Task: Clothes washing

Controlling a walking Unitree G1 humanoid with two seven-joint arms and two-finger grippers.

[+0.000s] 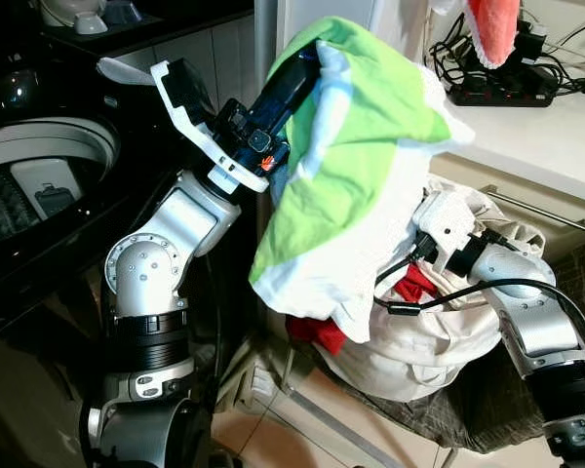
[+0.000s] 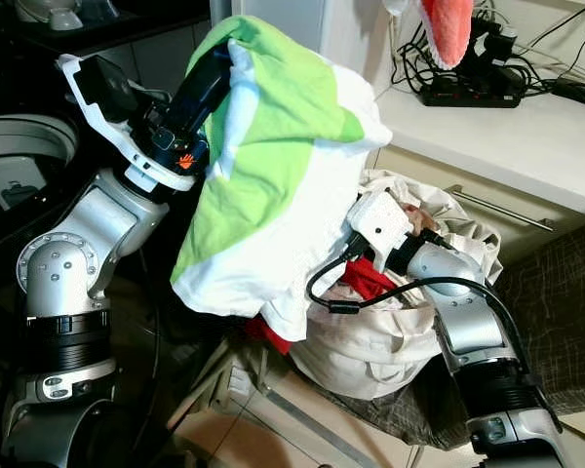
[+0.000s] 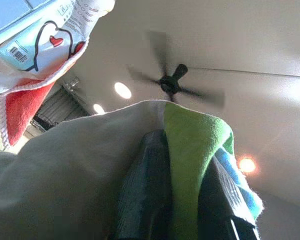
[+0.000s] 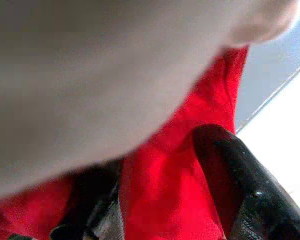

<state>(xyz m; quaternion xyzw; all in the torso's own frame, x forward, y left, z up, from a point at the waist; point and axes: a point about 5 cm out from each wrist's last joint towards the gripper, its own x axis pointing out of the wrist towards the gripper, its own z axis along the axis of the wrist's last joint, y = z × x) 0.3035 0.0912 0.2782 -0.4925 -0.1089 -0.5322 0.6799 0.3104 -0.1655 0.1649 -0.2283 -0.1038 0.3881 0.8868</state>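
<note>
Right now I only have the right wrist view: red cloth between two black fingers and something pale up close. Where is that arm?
Observer: The right gripper is pushed into the white laundry bag, among the clothes beside a red garment.
Operator: And the left arm?
Observer: The left gripper is raised high, with a green and white shirt draped over its fingers and hanging down in front of the bag.
Operator: Where is the washer?
Observer: The washer stands on the robot's left, its top opening showing beside the raised left arm.
</note>
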